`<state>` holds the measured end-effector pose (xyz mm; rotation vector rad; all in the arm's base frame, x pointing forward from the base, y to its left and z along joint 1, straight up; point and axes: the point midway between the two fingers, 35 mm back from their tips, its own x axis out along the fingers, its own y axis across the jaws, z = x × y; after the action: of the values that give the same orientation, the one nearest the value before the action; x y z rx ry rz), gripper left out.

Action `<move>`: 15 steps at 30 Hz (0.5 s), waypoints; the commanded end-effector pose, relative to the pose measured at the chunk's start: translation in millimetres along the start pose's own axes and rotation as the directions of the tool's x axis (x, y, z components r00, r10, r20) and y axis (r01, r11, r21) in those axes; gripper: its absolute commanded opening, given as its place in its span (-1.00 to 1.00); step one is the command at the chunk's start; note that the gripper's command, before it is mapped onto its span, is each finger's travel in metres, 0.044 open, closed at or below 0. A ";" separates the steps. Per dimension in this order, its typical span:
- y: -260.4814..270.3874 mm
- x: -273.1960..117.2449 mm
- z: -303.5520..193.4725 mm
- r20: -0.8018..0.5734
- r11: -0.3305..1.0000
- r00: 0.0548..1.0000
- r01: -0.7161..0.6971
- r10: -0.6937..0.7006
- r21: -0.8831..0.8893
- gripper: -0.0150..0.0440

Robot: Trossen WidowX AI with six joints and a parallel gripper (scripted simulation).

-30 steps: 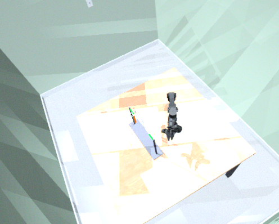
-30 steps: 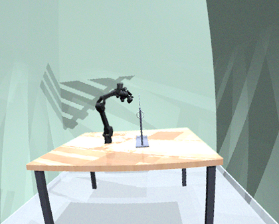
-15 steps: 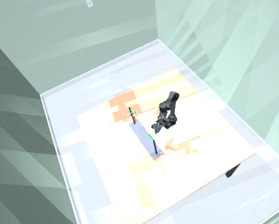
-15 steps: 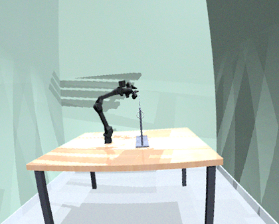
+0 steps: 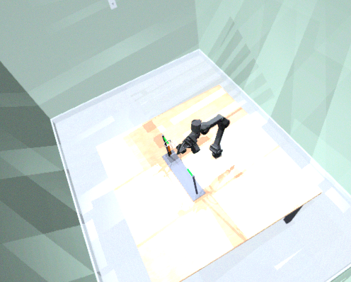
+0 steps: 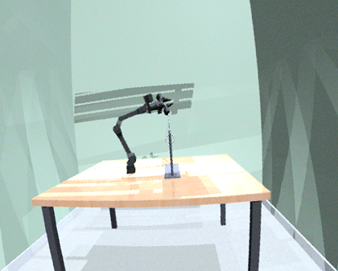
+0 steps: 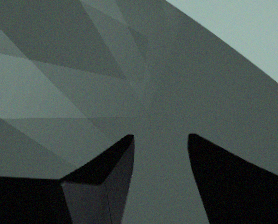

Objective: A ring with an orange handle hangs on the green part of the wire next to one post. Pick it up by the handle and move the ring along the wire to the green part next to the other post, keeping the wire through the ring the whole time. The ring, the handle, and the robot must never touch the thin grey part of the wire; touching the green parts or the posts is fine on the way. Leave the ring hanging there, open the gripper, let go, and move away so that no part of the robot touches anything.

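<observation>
- Gripper (image 5: 180, 149): dark angular fingers partly apart, holding nothing, near the ring.
- Ring (image 5: 169, 143): thin hoop with orange handle (image 5: 169, 151), hanging at the far post (image 5: 163, 139).
- Table (image 6: 220, 185): pale wood.
</observation>
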<state>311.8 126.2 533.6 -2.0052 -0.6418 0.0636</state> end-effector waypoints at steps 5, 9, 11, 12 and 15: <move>10.4 -19.7 -67.8 -0.189 0.998 0.982 -0.037 0.027 -0.046 0.05; 19.8 -33.5 -102.4 -0.291 0.995 0.955 -0.080 0.057 -0.067 0.05; 28.0 -39.2 -115.7 -0.329 0.994 0.942 -0.095 0.074 -0.048 0.05; 32.6 -42.0 -121.9 -0.346 0.994 0.935 -0.101 0.083 -0.034 0.05; 44.4 -48.6 -135.2 -0.381 0.994 0.919 -0.111 0.105 0.007 0.05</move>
<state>325.4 -4.9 559.7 -2.0238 -0.3237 -0.2507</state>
